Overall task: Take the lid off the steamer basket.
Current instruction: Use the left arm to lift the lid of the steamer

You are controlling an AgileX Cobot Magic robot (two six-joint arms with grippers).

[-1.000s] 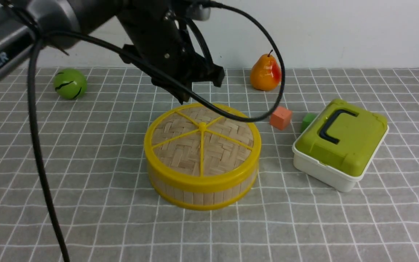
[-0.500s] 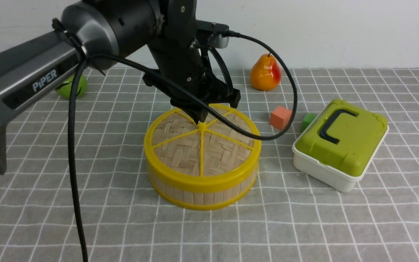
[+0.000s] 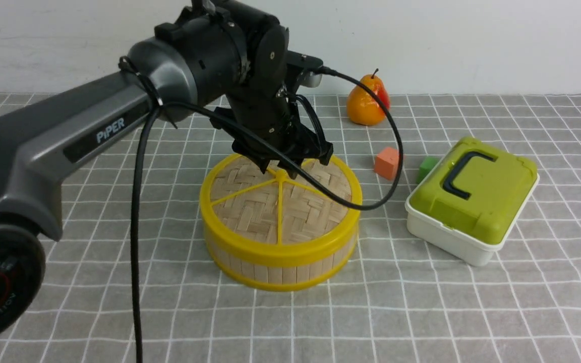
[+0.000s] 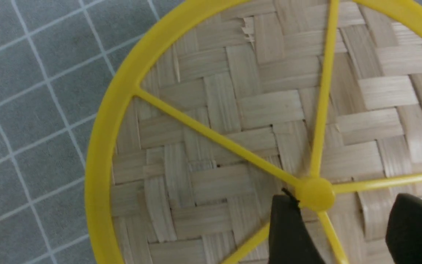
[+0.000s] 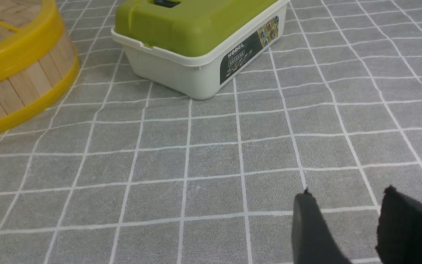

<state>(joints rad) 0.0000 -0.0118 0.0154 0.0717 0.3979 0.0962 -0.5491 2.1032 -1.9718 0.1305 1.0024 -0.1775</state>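
Lid (image 3: pixel 270 206) sits flat and level on the basket (image 3: pixel 280 269) at the middle of the desk, its yellow rim flush on the basket's top rim, its woven bamboo crossed by yellow spokes that meet at the knob (image 3: pixel 280 175). The left gripper (image 3: pixel 279 170) is down over the lid's centre, fingers apart. In the left wrist view the knob (image 4: pixel 314 193) lies between the two black fingers (image 4: pixel 288 227), right against one of them and well clear of the other, so nothing is clamped. The left arm (image 3: pixel 94 136), grey and marked PiPER, reaches in from the near left corner, and its black cable (image 3: pixel 395 146) loops down across the lid's right side. Right of the basket, toward the right edge, stands a white box (image 3: pixel 452 239) with a green top and black handle, turned at an angle. Between basket and box, a little farther back, are an orange cube (image 3: pixel 387 163) and a green cube (image 3: pixel 426 166), close to each other. A pear (image 3: pixel 368 103) stands upright at the far edge, right of centre. The right gripper (image 5: pixel 347 192) shows only in its own wrist view, fingers apart and holding nothing, low over bare cloth near the box and basket (image 5: pixel 24 84). A grey cloth (image 3: pixel 421 302) with a white grid covers the whole desk, and a plain white wall (image 3: pixel 472 45) rises behind the far edge.
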